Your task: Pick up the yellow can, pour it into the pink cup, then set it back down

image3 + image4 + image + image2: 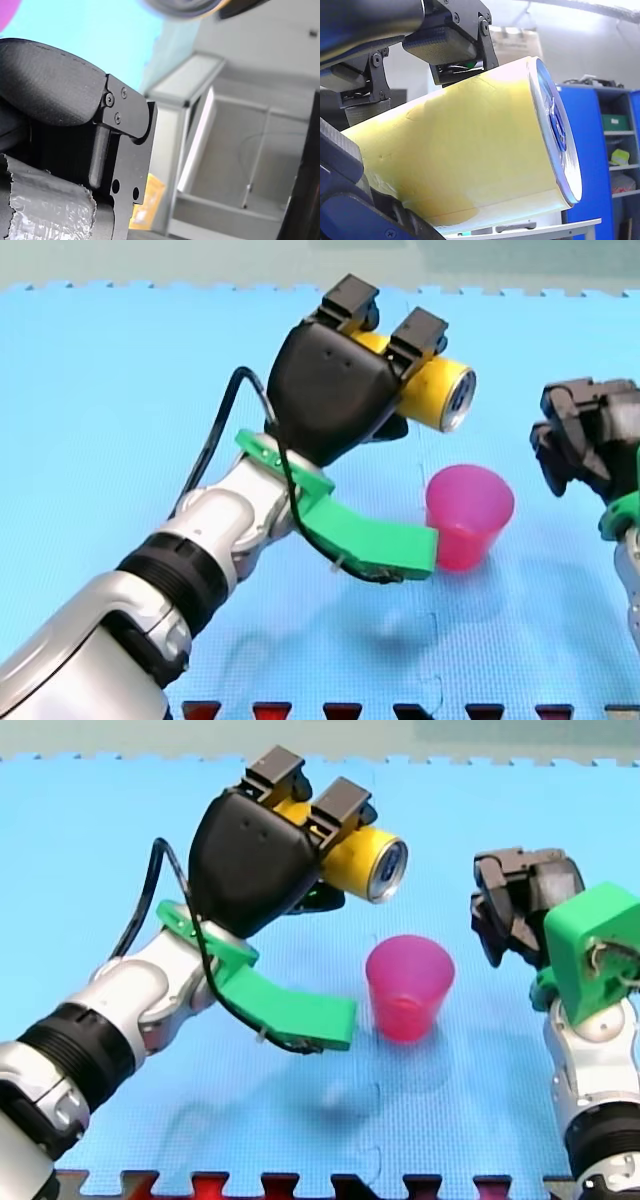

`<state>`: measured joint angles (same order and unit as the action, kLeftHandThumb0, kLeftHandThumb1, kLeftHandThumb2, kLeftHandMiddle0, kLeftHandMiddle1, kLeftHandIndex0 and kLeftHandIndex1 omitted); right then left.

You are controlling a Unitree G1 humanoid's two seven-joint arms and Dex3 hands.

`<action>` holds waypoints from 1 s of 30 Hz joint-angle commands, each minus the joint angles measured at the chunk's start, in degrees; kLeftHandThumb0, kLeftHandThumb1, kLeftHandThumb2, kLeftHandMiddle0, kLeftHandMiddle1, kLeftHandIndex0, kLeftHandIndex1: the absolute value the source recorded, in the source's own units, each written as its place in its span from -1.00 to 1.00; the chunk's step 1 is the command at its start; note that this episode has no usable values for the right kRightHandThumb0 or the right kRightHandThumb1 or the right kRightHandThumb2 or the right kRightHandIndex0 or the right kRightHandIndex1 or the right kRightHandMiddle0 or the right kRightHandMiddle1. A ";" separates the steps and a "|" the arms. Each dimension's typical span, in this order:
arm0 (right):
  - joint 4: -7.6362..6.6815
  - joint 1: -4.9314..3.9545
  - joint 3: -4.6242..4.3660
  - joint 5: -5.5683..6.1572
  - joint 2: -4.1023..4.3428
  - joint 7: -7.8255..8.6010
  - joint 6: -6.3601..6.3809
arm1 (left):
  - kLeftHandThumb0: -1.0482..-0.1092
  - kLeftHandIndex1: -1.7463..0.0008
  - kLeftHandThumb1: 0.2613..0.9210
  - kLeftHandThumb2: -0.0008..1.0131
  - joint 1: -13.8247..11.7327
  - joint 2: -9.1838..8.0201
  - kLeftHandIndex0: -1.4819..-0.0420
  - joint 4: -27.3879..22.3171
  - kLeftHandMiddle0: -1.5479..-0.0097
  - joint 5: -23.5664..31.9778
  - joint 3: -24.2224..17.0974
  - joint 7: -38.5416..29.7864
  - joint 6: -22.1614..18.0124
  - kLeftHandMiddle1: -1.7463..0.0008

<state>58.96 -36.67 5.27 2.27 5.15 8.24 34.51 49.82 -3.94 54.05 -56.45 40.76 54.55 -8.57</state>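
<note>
Tipping the can (438,390) above the cup (468,512), the left hand (330,390) pinches it in its fingers (417,337), the curled, empty right hand (585,435) sits beside the cup, and setting down is left.

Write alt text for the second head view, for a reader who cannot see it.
The robot's left hand holds a yellow can tipped on its side, its top end above and left of an upright pink cup on a blue mat. The right hand, shut and holding nothing, is right of the cup.
</note>
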 commanded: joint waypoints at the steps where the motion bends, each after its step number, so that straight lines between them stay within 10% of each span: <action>1: 10.20 -2.06 1.09 -1.31 1.83 -2.69 0.03 | 0.49 -0.77 0.95 -1.00 -0.54 -1.33 0.19 -0.21 0.02 1.63 -1.54 0.17 -1.36 -1.00; 3: 13.27 -3.69 0.92 -2.45 2.27 -4.35 -1.60 | 0.49 -0.75 0.95 -1.00 -0.88 -1.35 0.20 0.07 0.02 2.96 -2.66 0.32 -2.31 -1.00; 11: 12.69 -4.19 -0.58 -5.96 2.25 -8.54 0.50 | 0.46 -0.10 0.92 -1.00 -1.76 -1.09 -0.14 2.09 -0.02 6.55 -6.15 3.32 -4.87 -0.88; 18: 13.57 -4.65 -0.15 -6.50 2.30 -8.80 0.78 | 0.38 0.80 0.91 -1.00 -1.99 -0.84 -0.54 3.43 -0.17 8.85 -7.99 3.85 -7.59 -0.52; 30: 13.91 -4.78 0.87 -5.97 2.27 -7.45 1.14 | 0.30 0.99 0.82 -1.00 -2.84 -0.19 -0.63 5.47 -0.40 14.67 -11.98 2.42 -17.25 0.12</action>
<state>72.73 -41.24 5.82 -3.95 7.22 0.64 35.33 47.10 -4.06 59.17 -43.41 30.07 57.60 -24.09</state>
